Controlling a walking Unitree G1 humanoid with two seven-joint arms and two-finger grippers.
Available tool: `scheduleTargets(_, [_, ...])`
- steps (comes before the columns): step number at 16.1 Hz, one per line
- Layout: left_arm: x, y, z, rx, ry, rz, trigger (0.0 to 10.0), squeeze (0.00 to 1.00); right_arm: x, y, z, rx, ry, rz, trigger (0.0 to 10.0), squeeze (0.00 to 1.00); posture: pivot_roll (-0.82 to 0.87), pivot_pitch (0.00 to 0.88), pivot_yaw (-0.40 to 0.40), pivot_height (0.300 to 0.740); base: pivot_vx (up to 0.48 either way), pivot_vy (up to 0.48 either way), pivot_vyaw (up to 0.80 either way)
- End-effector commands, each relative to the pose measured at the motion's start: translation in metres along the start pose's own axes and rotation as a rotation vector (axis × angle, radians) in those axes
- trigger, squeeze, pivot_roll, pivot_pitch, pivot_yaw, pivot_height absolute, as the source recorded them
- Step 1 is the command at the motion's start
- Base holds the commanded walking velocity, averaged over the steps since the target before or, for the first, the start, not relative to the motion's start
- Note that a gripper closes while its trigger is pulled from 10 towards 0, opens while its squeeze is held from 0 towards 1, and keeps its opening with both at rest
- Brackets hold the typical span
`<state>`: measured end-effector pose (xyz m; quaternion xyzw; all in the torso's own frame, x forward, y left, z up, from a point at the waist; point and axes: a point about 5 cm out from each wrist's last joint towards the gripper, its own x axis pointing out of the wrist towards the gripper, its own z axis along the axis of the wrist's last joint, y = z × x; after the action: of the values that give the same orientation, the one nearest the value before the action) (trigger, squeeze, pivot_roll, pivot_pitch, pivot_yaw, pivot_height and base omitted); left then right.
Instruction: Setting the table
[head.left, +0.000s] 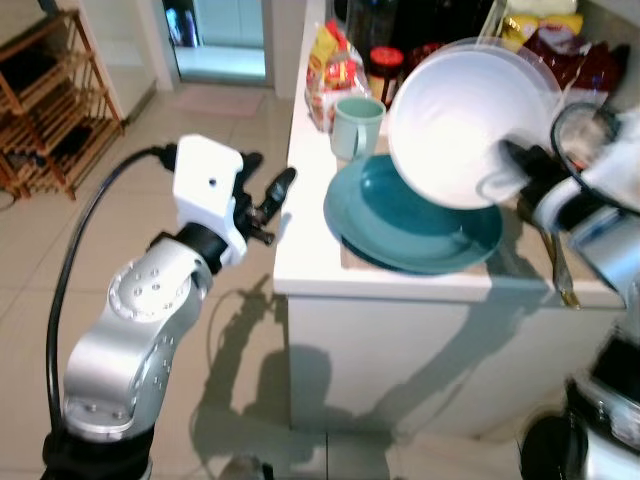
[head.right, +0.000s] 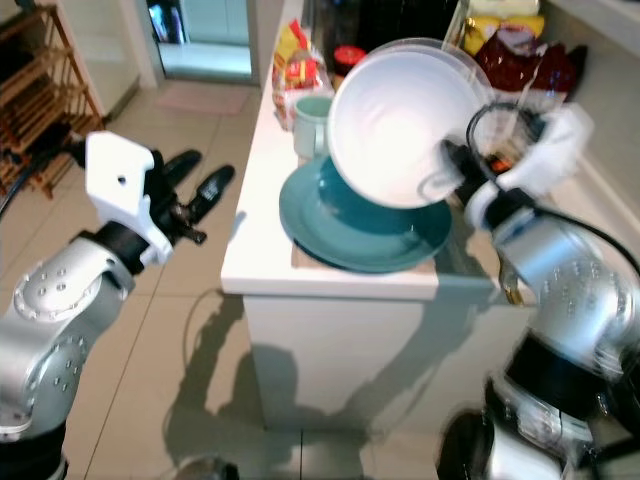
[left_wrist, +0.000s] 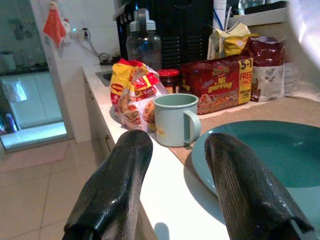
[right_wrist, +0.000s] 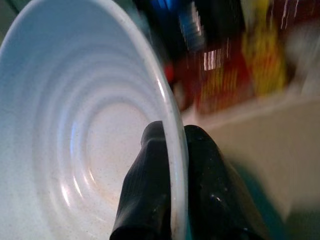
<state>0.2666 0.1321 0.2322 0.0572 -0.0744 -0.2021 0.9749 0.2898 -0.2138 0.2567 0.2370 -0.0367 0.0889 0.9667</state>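
Observation:
A white bowl (head.left: 460, 120) hangs tilted above the teal plate (head.left: 400, 225) on the white counter (head.left: 310, 260). My right gripper (head.left: 505, 165) is shut on the white bowl's rim (right_wrist: 175, 150), one finger on each side. A pale green mug (head.left: 355, 125) stands just behind the teal plate. Left of the counter's edge, my left gripper (head.left: 268, 190) is raised and open, holding nothing; its fingers (left_wrist: 115, 190) point toward the mug (left_wrist: 175, 120) and the plate (left_wrist: 260, 150).
Snack packets (head.left: 330, 65), a red-lidded jar (head.left: 385, 65) and a noodle pack (left_wrist: 217, 82) crowd the back of the counter. A wooden rack (head.left: 45, 100) stands at far left on the tiled floor (head.left: 180, 150). A spoon (head.left: 560, 270) lies right of the plate.

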Motion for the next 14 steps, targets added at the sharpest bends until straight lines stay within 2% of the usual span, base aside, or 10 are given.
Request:
scheduleTargets(1, [0.000, -0.005, -0.005, 0.013, 0.019, -0.007, 10.0, 0.00, -0.007, 0.018, 0.005, -0.046, -0.068, 0.066, 10.0, 0.00, 0.05, 0.021, -0.017, 0.740, 0.000, 0.000, 0.00])
scheduleTargets(3, [0.000, -0.013, -0.010, -0.011, 0.035, -0.024, 10.0, 0.00, -0.025, 0.026, -0.005, -0.088, -0.132, 0.066, 10.0, 0.00, 0.04, 0.026, -0.008, 0.740, -0.399, 0.000, 0.00])
scheduleTargets(7, [0.001, -0.014, -0.014, -0.009, 0.039, -0.015, 10.0, 0.00, -0.033, 0.025, -0.028, -0.117, -0.152, -0.001, 10.0, 0.00, 0.04, 0.030, -0.008, 0.740, -0.452, 0.000, 0.00])
scheduleTargets(9, [-0.001, -0.013, -0.021, -0.023, 0.060, 0.007, 10.0, 0.00, -0.037, 0.025, -0.036, -0.120, -0.144, -0.028, 10.0, 0.00, 0.04, 0.032, -0.009, 0.740, 0.000, 0.000, 0.00])
scheduleTargets(12, [0.000, -0.014, -0.021, -0.017, 0.052, 0.025, 10.0, 0.00, -0.039, 0.024, -0.044, -0.141, -0.158, -0.049, 10.0, 0.00, 0.04, 0.031, -0.013, 0.740, 0.000, 0.000, 0.00])
scheduleTargets(13, [0.003, -0.013, -0.020, -0.012, 0.049, 0.033, 10.0, 0.00, -0.040, 0.018, -0.051, -0.190, -0.143, -0.083, 10.0, 0.00, 0.04, 0.033, -0.012, 0.740, 0.000, -0.480, 0.00])
scheduleTargets(14, [0.004, -0.013, -0.021, -0.012, 0.051, 0.042, 10.0, 0.00, -0.042, 0.015, -0.054, -0.196, -0.138, -0.107, 10.0, 0.00, 0.04, 0.033, -0.012, 0.740, 0.000, -0.480, 0.00])
